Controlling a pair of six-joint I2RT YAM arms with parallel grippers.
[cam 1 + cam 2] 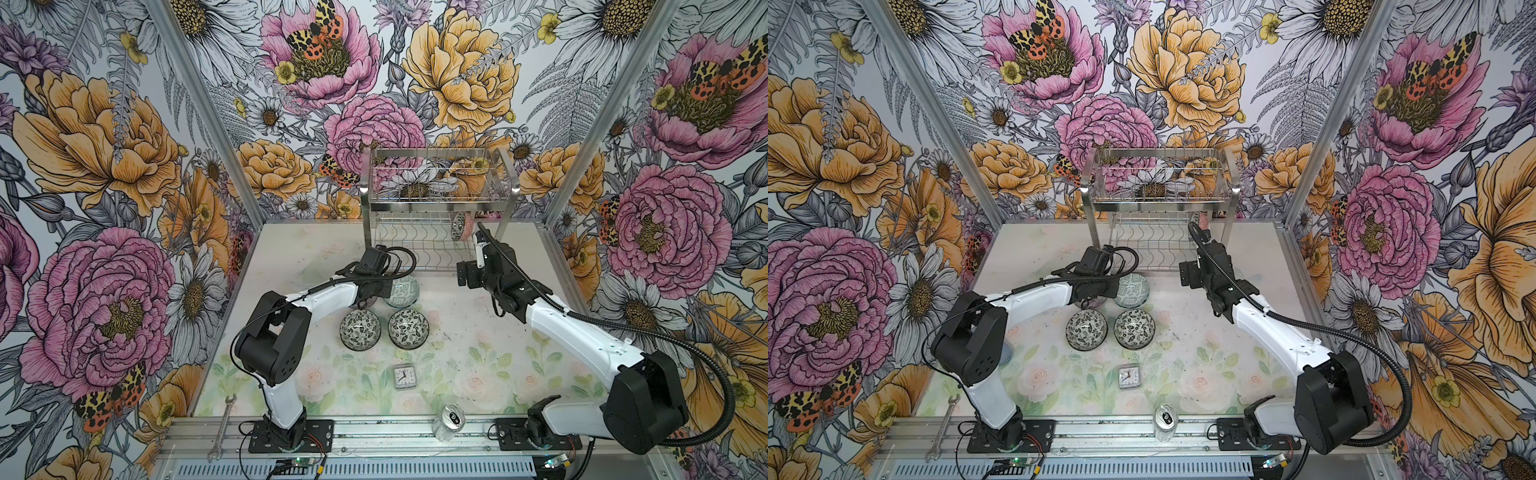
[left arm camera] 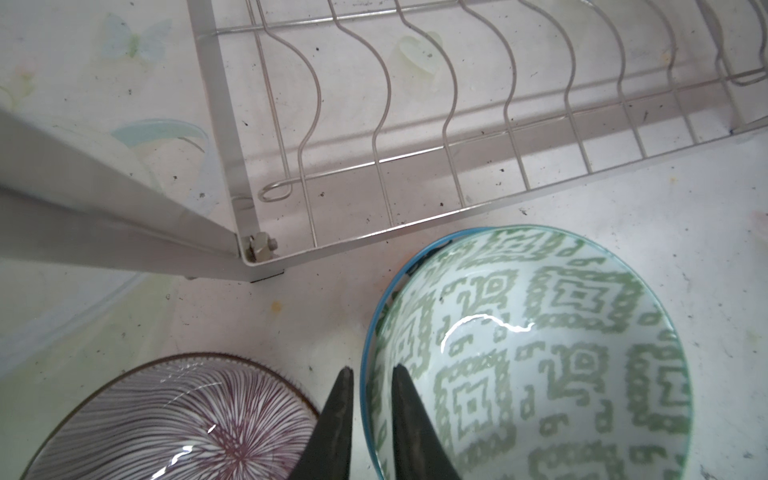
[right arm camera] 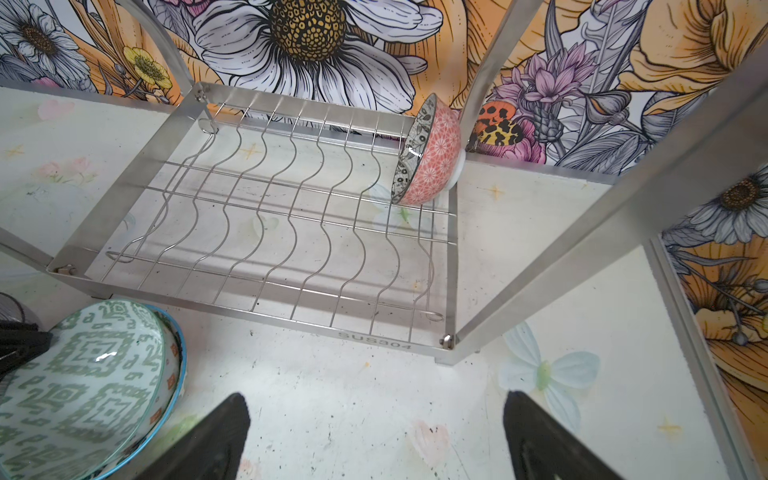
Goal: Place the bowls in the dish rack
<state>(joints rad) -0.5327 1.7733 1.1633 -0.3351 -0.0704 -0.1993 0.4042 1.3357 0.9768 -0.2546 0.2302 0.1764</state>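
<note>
Left claw (image 2: 370,376) narrow, set to pinch rim of green geometric bowl (image 2: 540,353): that grip tips bowl so you can slot it on edge, like pink bowl (image 3: 432,162) in wavy tier. Bowl just before dish rack (image 3: 374,341). Right claw (image 3: 374,405) wide, empty.

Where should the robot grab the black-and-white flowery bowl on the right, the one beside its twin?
Probably by the rim, coming straight down from above. The right black-and-white floral bowl sits upright with its mouth up, so one finger of the open right end effector could go inside and one outside. I'd choose the rim on the side away from its twin, where the table is bare.
</note>
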